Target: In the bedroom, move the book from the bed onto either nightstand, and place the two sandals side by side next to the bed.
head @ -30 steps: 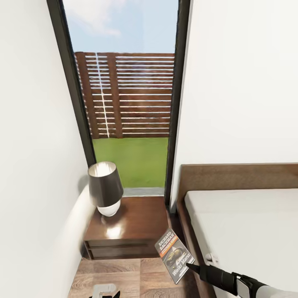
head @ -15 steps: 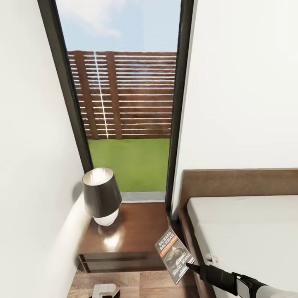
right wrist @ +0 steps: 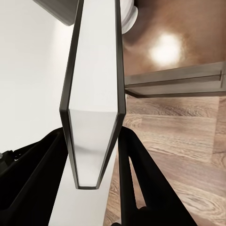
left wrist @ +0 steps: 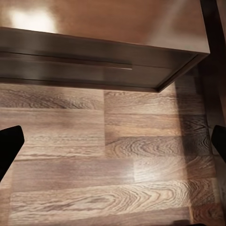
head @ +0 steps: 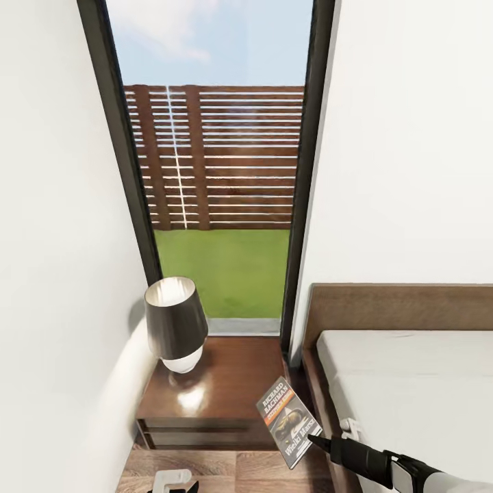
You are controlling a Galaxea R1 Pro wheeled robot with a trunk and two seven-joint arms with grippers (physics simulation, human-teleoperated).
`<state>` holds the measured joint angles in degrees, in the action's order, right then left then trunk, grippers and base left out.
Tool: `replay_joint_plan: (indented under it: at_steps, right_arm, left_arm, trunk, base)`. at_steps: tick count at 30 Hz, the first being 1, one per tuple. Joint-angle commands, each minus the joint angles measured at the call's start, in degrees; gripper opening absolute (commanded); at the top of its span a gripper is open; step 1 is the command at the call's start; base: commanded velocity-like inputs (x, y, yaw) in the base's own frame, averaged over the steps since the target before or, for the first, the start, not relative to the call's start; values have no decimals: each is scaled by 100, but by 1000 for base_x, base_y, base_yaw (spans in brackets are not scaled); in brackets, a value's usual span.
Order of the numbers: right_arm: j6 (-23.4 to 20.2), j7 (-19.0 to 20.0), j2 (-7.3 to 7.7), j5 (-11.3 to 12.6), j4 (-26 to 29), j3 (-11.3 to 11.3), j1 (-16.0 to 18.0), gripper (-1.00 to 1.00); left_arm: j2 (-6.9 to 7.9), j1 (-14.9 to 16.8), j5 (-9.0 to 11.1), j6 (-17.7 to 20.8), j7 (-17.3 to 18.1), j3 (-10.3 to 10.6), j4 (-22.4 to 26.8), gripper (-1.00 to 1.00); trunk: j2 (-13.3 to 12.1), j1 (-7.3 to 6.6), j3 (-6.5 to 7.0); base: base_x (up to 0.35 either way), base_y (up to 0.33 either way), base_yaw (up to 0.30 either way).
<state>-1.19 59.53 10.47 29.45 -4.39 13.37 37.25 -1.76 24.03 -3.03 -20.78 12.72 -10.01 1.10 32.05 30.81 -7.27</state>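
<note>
The book [head: 287,422] is off the bed [head: 411,383] and in my right gripper [head: 313,438], so the first part of the job is, by my reckoning, half done — lifted but not yet set down. In the head view I hold it in the air by its lower corner, cover facing up toward me, over the gap between the bed frame and the nightstand [head: 219,390], with its upper end just overlapping the nightstand's near right corner. The nightstand's glossy top carries a lamp [head: 175,323] at the back left; the front and right part of the top looks bare, and that is where I judge the book should go.

My right gripper is clamped on the book: in the right wrist view its two dark fingers [right wrist: 141,179] sit pressed to either side of the pale page edge [right wrist: 92,117], with no gap showing. The jaws are only as far apart as the book is thick.

My left gripper [left wrist: 113,146] is spread wide and holds nothing — its fingertips show at the far edges of the left wrist view, with the wood-plank floor [left wrist: 113,179] between them and the nightstand's drawer front beyond.

What is left: lay the book on the nightstand, then find the two sandals and set them side by side next to the bed.
</note>
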Motion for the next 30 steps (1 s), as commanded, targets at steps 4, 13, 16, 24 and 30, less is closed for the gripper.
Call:
replay_joint_plan:
  at_steps: [4, 13, 16, 24, 30]
  right_arm:
    - [-13, 27, -1, 61, -18, 43, 10, -100]
    - [-13, 32, 10, 61, -18, 43, 10, -100]
    - [-13, 32, 14, 61, -18, 43, 10, -100]
    - [-13, 29, 16, 61, -18, 42, 10, -100]
    - [-13, 24, 16, 61, -18, 42, 10, -100]
  left_arm:
    - [2, 5, -36, -20, 28, -51, -3, 100]
    - [256, 14, -36, 22, 2483, -90, 54, 100]
    - [492, 45, -16, 257, 3351, -109, 67, 100]
    - [885, 99, 751, 2112, 5153, -117, 1745, 100]
    - [1274, 101, 1215, 3705, 6265, -123, 3205, 100]
  trunk:
    - [10, 2, -11]
    - [10, 2, -11]
    - [10, 2, -11]
    - [10, 2, -11]
    - [10, 2, -11]
  base:
    - [0, 0, 0]
    - [0, 0, 0]
    - [0, 0, 0]
    - [0, 0, 0]
    - [0, 0, 0]
